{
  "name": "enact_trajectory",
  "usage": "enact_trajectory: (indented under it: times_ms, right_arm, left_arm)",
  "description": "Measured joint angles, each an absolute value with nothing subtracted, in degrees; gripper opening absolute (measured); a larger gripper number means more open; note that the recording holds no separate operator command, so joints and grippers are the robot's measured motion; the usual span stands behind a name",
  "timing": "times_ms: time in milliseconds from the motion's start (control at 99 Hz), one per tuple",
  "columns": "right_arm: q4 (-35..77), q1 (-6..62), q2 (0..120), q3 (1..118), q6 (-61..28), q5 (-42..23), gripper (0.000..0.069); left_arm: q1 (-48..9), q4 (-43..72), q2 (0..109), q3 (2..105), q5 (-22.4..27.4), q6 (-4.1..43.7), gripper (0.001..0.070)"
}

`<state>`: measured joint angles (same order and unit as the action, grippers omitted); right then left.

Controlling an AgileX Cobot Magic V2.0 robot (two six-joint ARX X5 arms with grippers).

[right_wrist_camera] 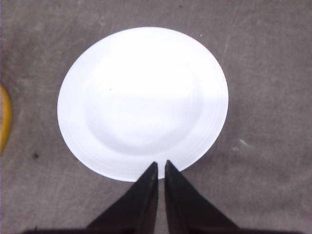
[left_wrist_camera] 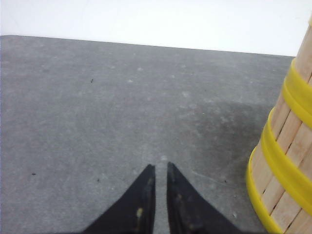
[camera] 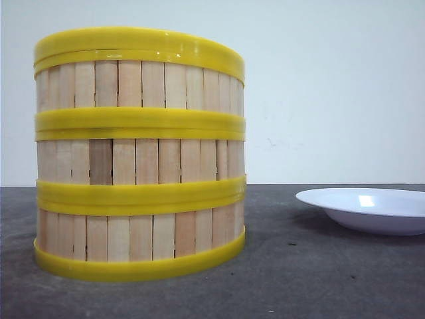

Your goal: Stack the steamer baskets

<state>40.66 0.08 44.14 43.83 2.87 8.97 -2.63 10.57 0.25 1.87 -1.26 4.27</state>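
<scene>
A: Three round shallow steamer baskets [camera: 139,154] with pale vertical wooden slats and thick yellow rims were logged as one stack, each seated squarely on the one below, all upright. Location?

B: On the dark grey desk [camera: 292,279], toward its left side in the front view, close to the near edge. The bottom rim rested flat on the surface. The left wrist view caught only the side of the stack [left_wrist_camera: 287,161].

A: Other items?

B: One white round shallow plate [camera: 368,209], on the desk toward the right edge, well apart from the stack. It held nothing visible.

A: Left gripper [left_wrist_camera: 158,168]?

B: Black tapered fingers [left_wrist_camera: 141,200] drawn together with only a thin slit between the tips, nothing held. It hung over bare desk beside the stack, not touching it.

A: Right gripper [right_wrist_camera: 161,165]?

B: Same condition: fingers [right_wrist_camera: 183,200] pressed nearly together, clenched on nothing. Its tips lay over the near rim of the plate [right_wrist_camera: 143,102]; contact could not be told. A sliver of yellow rim [right_wrist_camera: 5,117] showed at the edge of that view.
</scene>
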Motion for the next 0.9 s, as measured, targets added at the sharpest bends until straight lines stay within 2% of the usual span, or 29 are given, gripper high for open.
enact_trajectory:
  times_ms: [455, 545, 667, 788, 899]
  right_arm:
    - [35.99, 0.23, 44.12, 43.83, 2.85, 8.97, 0.0019]
    - [32.56, 0.36, 42.13, 42.50, 2.59, 6.74, 0.0019]
    - [26.55, 0.36, 34.57, 36.38, 1.43, 5.76, 0.0019]
    - [18.98, 0.36, 23.51, 23.86, 1.02, 5.76, 0.0019]
    - [16.71, 0.36, 15.31, 14.59, 0.89, 5.89, 0.0019]
  left_arm:
    - [-2.63, 10.57, 0.25, 1.87, -1.26, 4.27, 0.0015]
    - [-2.63, 10.55, 0.25, 1.87, -1.23, 4.27, 0.0015]
    - [-2.63, 10.55, 0.25, 1.87, -1.23, 4.27, 0.0015]
    - [-2.63, 10.57, 0.25, 1.87, -1.23, 4.27, 0.0015]
    - [-2.63, 10.57, 0.25, 1.87, -1.23, 4.27, 0.0015]
